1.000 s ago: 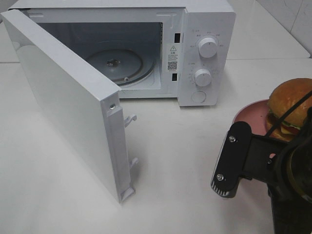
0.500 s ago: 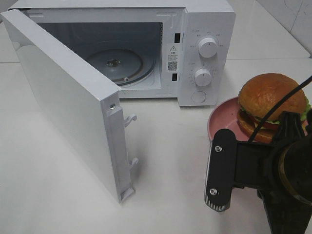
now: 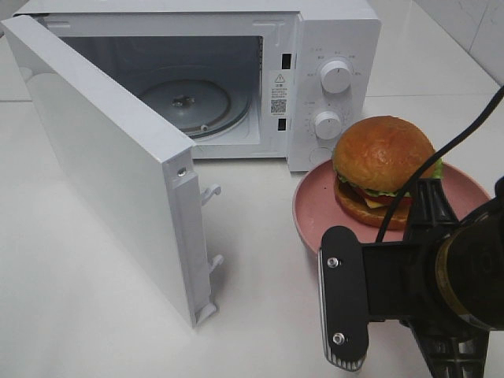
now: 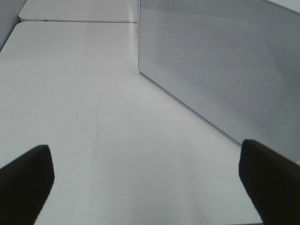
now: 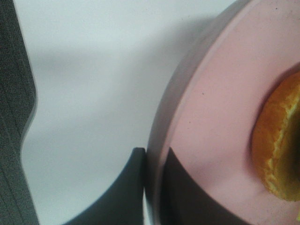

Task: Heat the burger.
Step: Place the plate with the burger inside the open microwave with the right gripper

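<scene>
The burger (image 3: 383,169) on its pink plate (image 3: 311,209) is now further left, just beside the open microwave (image 3: 335,39), right gripper (image 5: 152,187) pinching the rim; left gripper (image 4: 145,183) gapes empty, so loading looks next

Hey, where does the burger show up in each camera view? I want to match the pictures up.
Exterior high: the burger sits on the pink plate, right of centre, in front of the microwave's knobs.
Left wrist: not in it; only tabletop and a white perforated microwave panel.
Right wrist: only a sliver of its bun shows, on the plate.
Shared landmark: the white tabletop, in all three.
</scene>
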`<state>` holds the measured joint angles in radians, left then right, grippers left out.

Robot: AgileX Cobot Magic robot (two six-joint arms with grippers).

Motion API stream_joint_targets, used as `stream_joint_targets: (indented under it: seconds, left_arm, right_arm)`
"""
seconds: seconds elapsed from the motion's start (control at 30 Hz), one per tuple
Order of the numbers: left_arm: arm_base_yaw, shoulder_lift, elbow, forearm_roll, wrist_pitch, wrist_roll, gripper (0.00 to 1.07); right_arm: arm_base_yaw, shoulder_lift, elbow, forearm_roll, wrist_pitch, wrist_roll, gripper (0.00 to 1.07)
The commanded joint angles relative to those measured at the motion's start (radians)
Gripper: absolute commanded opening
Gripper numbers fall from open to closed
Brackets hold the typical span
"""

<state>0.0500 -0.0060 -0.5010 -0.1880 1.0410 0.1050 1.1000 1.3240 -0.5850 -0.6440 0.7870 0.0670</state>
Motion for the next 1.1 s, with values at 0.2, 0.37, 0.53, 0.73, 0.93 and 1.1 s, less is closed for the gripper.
stream_joint_targets:
  seconds: [0.2,0.37,0.53,0.73,0.93,1.1]
  left_arm:
    - [-0.001,-0.017,0.002,-0.004,-0.003,-0.005,1.0]
    - [-0.001,-0.017,0.002,-0.004,-0.003,-0.005,1.0]
    - [-0.001,-0.017,0.002,-0.004,-0.003,-0.005,1.0]
    - [-0.001,-0.017,0.002,-0.004,-0.003,-0.005,1.0]
    - [-0.001,-0.017,0.002,-0.004,-0.003,-0.005,1.0]
    - [-0.001,-0.017,0.002,-0.004,-0.003,-0.005,1.0]
  right_arm:
    - [0.004,-0.011,0.002,-0.054,-0.032,-0.084,0.0]
    - [0.004,-0.011,0.002,-0.059,-0.068,-0.129,0.0]
    - [-0.004,-0.011,0.002,-0.059,-0.128,-0.221,0.0]
    - [-0.08,-0.011,0.001,-0.053,-0.235,-0.358,0.0]
    - [-0.153,-0.011,0.001,0.003,-0.319,-0.498,0.0]
    - [-0.248,-0.011,0.001,0.135,-0.386,-0.724,0.0]
